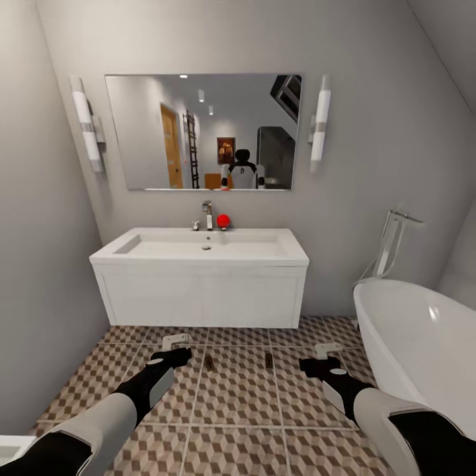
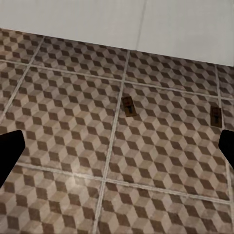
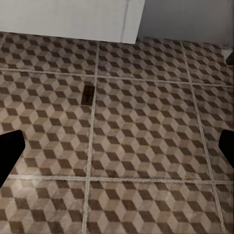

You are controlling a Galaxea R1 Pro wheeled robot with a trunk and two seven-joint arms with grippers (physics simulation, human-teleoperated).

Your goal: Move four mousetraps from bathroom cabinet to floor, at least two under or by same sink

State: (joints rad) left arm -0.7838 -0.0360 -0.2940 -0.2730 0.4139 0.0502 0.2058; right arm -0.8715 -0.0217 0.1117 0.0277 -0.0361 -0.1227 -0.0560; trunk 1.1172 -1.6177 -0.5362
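Fingers (image 2: pixel 9 151) of both grippers are spread wide, nothing held. Two mousetraps (image 1: pixel 209 362) (image 1: pixel 269 360) are counted on the bathroom floor (image 1: pixel 238 403), at twelve o'clock before the bathroom sink (image 1: pixel 201 248). No writing is readable.

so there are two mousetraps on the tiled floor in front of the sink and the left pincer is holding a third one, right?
Not quite. The two mousetraps are there, but the left pincer is open and empty, as the left wrist view shows.
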